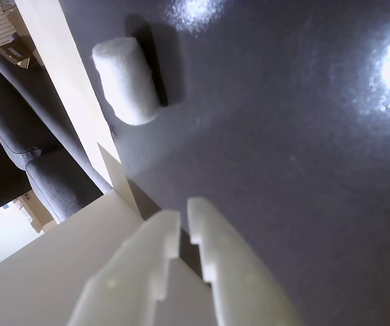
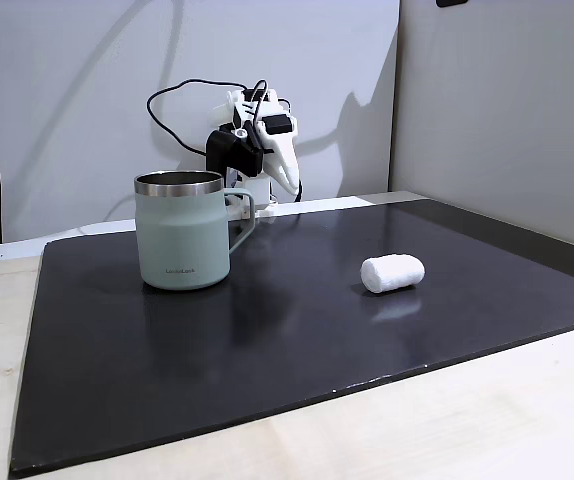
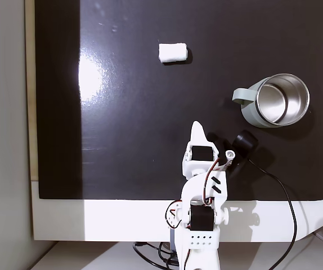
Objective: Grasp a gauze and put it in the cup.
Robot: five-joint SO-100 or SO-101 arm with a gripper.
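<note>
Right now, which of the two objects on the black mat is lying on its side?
The small white cylindrical gauze roll lies on its side; the sage-green steel-rimmed mug stands upright.

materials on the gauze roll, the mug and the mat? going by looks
Gauze: soft white fabric, likely cotton; matte, fuzzy surface in the wrist view.
Cup: probably steel with a matte sage-green coating; bare shiny rim, and a brushed metal inside in a fixed view.
Mat: dark and glossy, mirrors lights and the gauze; plastic or coated board, cannot tell which.
</note>
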